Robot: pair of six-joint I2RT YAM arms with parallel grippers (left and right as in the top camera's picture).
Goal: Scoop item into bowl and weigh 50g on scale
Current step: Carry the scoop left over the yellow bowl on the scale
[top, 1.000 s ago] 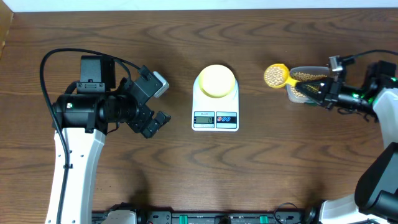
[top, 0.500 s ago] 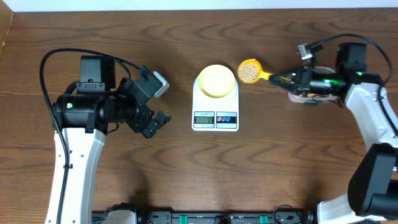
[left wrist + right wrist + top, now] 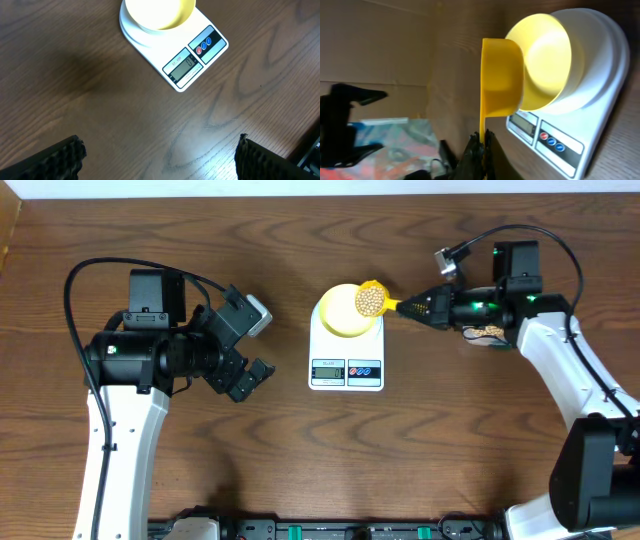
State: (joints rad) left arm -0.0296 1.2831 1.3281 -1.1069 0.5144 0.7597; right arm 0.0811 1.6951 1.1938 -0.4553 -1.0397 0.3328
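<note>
White scale (image 3: pixel 346 366) under the bowl (image 3: pixel 342 316) shows 0.

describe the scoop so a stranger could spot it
Centre of the table: a white scale with a pale-yellow bowl on it. Over the bowl's right rim, in the right gripper, is the scoop: brighter yellow, long-handled, full of tan beans.

Scoop (image 3: pixel 372 301) over bowl (image 3: pixel 340 316), rt side
</note>
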